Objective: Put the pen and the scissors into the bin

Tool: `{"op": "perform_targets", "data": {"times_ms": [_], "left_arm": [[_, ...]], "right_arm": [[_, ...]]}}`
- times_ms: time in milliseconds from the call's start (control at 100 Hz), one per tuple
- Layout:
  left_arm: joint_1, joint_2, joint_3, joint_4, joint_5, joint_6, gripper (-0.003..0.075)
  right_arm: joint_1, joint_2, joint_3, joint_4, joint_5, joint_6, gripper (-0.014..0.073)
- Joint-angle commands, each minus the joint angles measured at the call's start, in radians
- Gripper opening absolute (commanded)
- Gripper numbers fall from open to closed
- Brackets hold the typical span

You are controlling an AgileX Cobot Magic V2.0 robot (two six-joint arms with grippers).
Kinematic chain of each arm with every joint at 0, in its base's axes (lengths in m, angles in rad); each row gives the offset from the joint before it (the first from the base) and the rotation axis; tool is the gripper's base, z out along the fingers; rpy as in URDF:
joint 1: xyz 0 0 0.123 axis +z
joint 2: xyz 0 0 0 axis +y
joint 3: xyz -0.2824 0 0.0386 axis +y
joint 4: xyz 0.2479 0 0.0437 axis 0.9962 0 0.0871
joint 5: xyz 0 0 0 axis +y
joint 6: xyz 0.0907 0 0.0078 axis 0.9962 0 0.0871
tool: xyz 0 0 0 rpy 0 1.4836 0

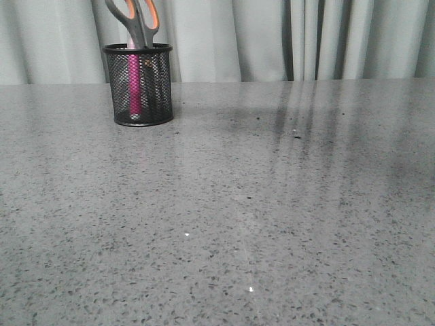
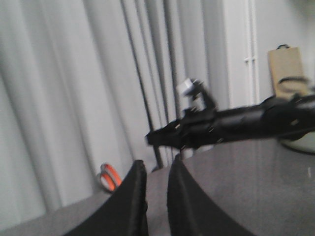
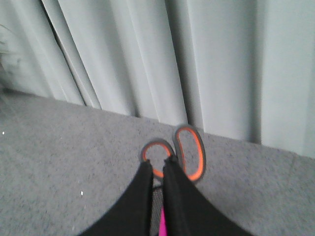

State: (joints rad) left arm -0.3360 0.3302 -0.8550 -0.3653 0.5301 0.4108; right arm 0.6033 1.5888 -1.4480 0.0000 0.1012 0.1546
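The near stretch of the grey speckled table (image 1: 258,231) carries only a few white glints and dark flecks. Farther back on the left stands the bin (image 1: 138,85), upright, close to the table's far edge. The pen (image 1: 134,85) shows through the mesh as an upright pink bar inside it. The scissors (image 1: 136,20) stand in the bin too, blades down, their orange-lined loops rising above the rim and running off the top of the front view. Behind everything hangs a pale pleated curtain (image 1: 306,37).

Neither arm appears in the front view. In the right wrist view the right gripper (image 3: 156,169) points nearly level, well back from and above the scissor loops, its two black fingers (image 3: 140,196) nearly pressed together with a thin slit between and nothing held; a sliver of pink shows below them. In the left wrist view the left gripper (image 2: 156,169) likewise has its fingers drawn close, a narrow gap between, gripping nothing, with the right arm (image 2: 231,125) stretched across beyond it.
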Motion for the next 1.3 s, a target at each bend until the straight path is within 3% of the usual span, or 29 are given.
{"op": "perform_targets", "data": {"times_ms": [0,170,350,540,810,1290], "left_arm": [[0.002,-0.011,0.051,0.161,-0.063,-0.215,0.0003],[0.010,-0.075,0.201,0.209,-0.069,-0.255,-0.0011],[0.010,-0.106,0.270,0.198,-0.069,-0.257,-0.0011],[0.010,-0.106,0.274,0.197,-0.071,-0.257,-0.0012],[0.010,-0.106,0.274,0.197,-0.071,-0.257,-0.0012],[0.010,-0.106,0.274,0.197,-0.071,-0.257,-0.0012]], "right_arm": [[0.000,-0.161,0.062,-0.015,0.072,-0.006,-0.0061],[0.026,-0.469,0.388,-0.192,0.095,-0.006,-0.0061],[0.026,-0.826,0.680,-0.199,0.274,-0.007,-0.0061],[0.026,-1.160,0.847,-0.235,0.339,-0.007,-0.0061],[0.026,-1.433,0.902,-0.275,0.448,-0.007,-0.0061],[0.026,-1.453,0.902,-0.280,0.438,-0.007,-0.0061]]}}
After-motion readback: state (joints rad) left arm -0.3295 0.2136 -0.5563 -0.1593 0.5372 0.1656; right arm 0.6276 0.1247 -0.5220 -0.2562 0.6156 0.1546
